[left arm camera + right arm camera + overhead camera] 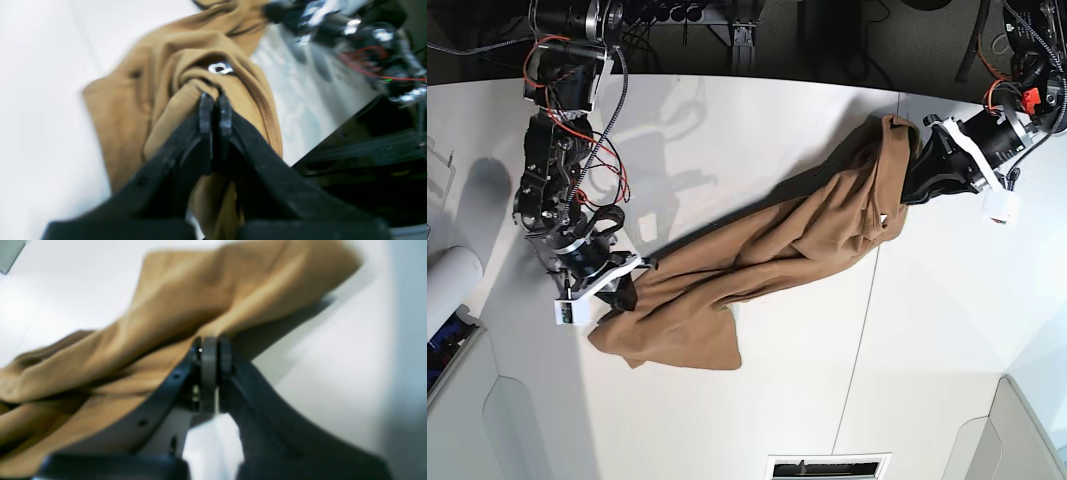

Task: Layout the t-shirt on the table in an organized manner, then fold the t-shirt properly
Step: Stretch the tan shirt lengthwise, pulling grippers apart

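The tan t-shirt (pixel 767 255) is stretched in a loose, bunched band across the white table (pixel 757 130), from lower left to upper right. My left gripper (pixel 914 172) is shut on the shirt's upper right end. In the left wrist view its tips (pixel 215 107) pinch folded cloth (pixel 133 110) just below the white collar tag (pixel 220 68). My right gripper (pixel 627 285) is shut on the shirt's lower left end. In the right wrist view its tips (pixel 213 345) clamp a cloth edge (pixel 186 300). A flap of shirt (pixel 672 335) lies flat below it.
A thin dark seam (pixel 859 330) runs down the table. Grey-white bins sit at the lower left (pixel 512 430) and lower right (pixel 1017 425). A white cylinder (pixel 449 285) lies at the left edge. The right arm (pixel 350 30) shows in the left wrist view, over the table at the upper right.
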Robot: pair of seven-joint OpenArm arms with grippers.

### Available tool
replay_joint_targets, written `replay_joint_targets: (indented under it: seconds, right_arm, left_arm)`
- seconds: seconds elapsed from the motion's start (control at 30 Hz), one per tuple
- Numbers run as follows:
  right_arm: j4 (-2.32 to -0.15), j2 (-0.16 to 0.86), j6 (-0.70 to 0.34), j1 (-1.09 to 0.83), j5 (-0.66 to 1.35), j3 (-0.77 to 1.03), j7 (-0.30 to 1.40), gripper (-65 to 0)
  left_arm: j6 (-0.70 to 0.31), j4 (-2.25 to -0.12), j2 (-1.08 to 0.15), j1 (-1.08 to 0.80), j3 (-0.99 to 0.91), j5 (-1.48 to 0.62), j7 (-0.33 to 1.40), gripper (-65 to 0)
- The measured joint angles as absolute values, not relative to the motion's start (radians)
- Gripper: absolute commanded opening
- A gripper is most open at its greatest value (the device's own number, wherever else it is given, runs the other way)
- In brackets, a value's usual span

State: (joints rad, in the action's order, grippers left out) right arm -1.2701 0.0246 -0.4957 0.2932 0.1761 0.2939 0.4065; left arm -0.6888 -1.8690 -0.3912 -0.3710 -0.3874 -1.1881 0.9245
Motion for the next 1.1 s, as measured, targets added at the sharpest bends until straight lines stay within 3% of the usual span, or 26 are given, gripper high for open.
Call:
replay_joint_targets:
  seconds: [0.17, 0.37, 0.5, 0.63, 0.67, 0.73, 0.8, 1.1]
  right_arm:
    - [-1.428, 0.048, -0.495, 0.276, 0.232, 0.303, 0.537, -65.0]
    - [-1.536, 0.047, -0.501, 0.279, 0.363, 0.302, 0.562, -65.0]
    - [-1.530, 0.044, -0.505, 0.313, 0.368, 0.301, 0.554, -65.0]
    - [-1.387, 0.041, -0.516, 0.408, 0.266, 0.280, 0.490, -65.0]
    - [-1.325, 0.042, -0.513, 0.439, 0.237, 0.274, 0.472, -62.4]
    - [-1.205, 0.041, -0.502, 0.502, 0.173, 0.268, 0.429, -41.3]
    - [-1.111, 0.046, -0.488, 0.555, 0.165, 0.268, 0.430, -27.6]
    - [-1.192, 0.049, -0.506, 0.480, 0.236, 0.269, 0.562, -26.8]
  left_arm:
    - [-0.688, -1.869, -0.436, -0.371, -0.419, -1.193, 0.942, -65.0]
    - [-0.689, -1.869, -0.450, -0.368, -0.527, -1.250, 0.955, -65.0]
    - [-0.689, -1.870, -0.452, -0.368, -0.615, -1.257, 0.952, -65.0]
    - [-0.699, -1.833, -0.497, -0.353, -0.577, -1.158, 0.870, -65.0]
    - [-0.700, -1.804, -0.512, -0.333, -0.549, -1.123, 0.851, -65.0]
    - [-0.698, -1.728, -0.536, -0.277, -0.484, -1.070, 0.844, -65.0]
    - [-0.689, -1.642, -0.553, -0.215, -0.422, -1.037, 0.840, -65.0]
    - [-0.689, -1.387, -0.553, -0.047, -0.283, -0.987, 0.837, -65.0]
